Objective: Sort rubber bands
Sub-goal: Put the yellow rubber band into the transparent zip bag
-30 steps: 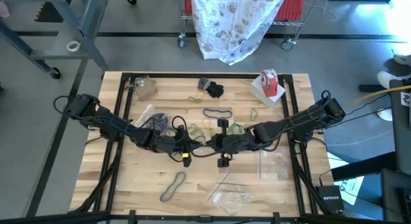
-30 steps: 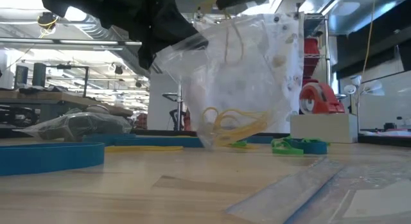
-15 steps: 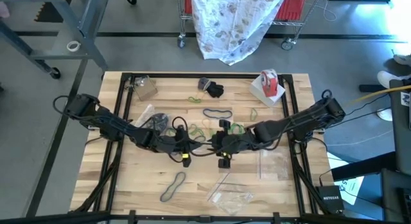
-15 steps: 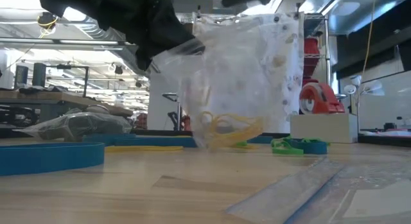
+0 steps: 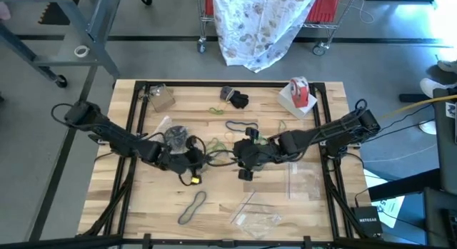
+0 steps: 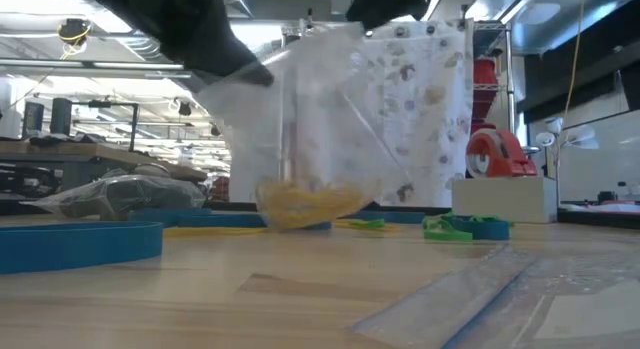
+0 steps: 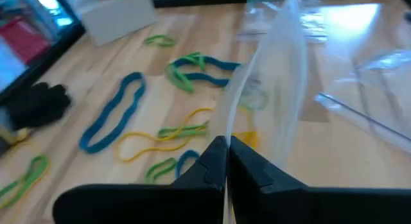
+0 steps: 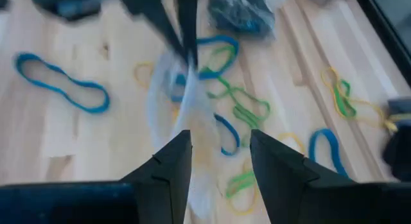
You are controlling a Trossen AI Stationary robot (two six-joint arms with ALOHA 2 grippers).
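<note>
Right gripper (image 8: 218,156) now stands with its fingers parted, nothing between them that I can make out; a second ago it was up at the mouth of the clear plastic bag (image 6: 330,119) with a tan band hanging inside, and since then that band has dropped to join the heap of tan rubber bands (image 6: 305,201) at the bag's bottom. I read that as one more tan band delivered, so the tan group is filling while plenty is left to sort. Left gripper (image 7: 226,161) is pinched tight on the bag's edge, holding it up off the table (image 5: 164,199); in the overhead view it has shifted a little toward the near-left since half a second back, and the bag hangs more slanted than it did. Loose bands lie just ahead of the right gripper's open fingers: green rubber bands (image 8: 247,108), a teal-blue rubber band (image 8: 64,83) off to one side, another tan loop farther out. In the left wrist view more teal, green and tan loops sit on the wood just beyond the bag. A dark band (image 5: 193,206) lies alone, well apart, near the front edge. Next pick is probably one of the tan loops nearest the bag.
</note>
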